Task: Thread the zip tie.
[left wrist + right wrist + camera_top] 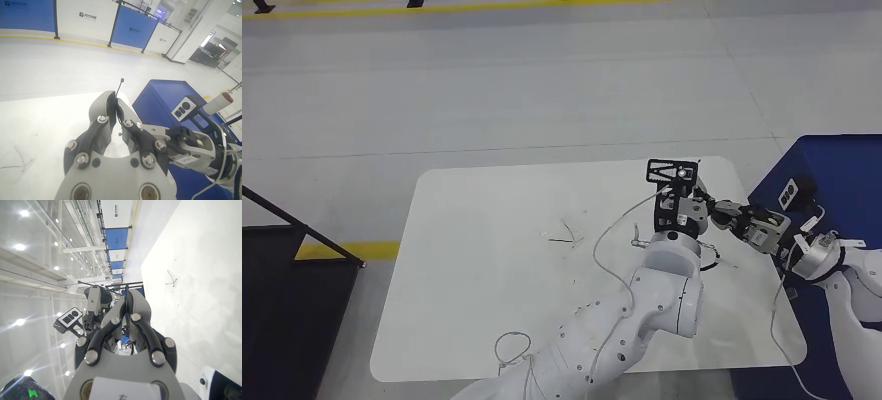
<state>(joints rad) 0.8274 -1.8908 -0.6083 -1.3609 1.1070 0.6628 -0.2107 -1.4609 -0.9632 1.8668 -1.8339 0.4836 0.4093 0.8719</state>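
Zip tie [119, 88]: thin black plastic strip with small square head, held in air near table's [492, 280] far right corner. Table matte white, corners rounded; few thin loose strands [564, 235] near its middle. Pale glossy floor with yellow line; blue cabinet [151, 98] beside right edge. Left gripper [115, 98] raised, ribbed pads pinching strip below head. Right gripper [125, 298] faces it, tips closed on tail.

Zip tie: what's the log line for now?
left claw shut on zip tie | right claw shut on it | not looped
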